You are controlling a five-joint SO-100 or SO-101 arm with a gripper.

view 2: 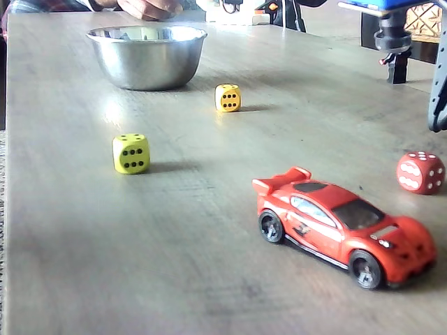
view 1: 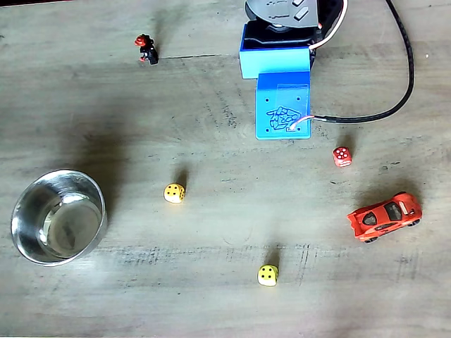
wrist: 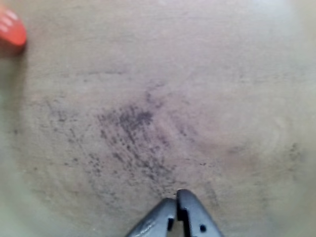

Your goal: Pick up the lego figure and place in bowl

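Note:
The lego figure [view 1: 146, 49], tiny and black with a red head, stands at the far left of the table's top edge in a fixed view, well left of the blue arm [view 1: 283, 105]. It also shows small and dark at the far right [view 2: 398, 68]. The shiny steel bowl [view 1: 58, 216] sits at the left, with nothing inside; it also stands at the back [view 2: 147, 56]. In the wrist view my gripper [wrist: 177, 200] is shut on nothing, hovering over bare wood.
Two yellow dice [view 1: 175, 193] [view 1: 268, 274] lie mid-table. A red die [view 1: 342, 156] sits right of the arm, and a red toy car [view 1: 385, 216] farther right. A black cable [view 1: 394, 105] curves beside the arm. A person's hand [view 2: 150, 8] rests behind the bowl.

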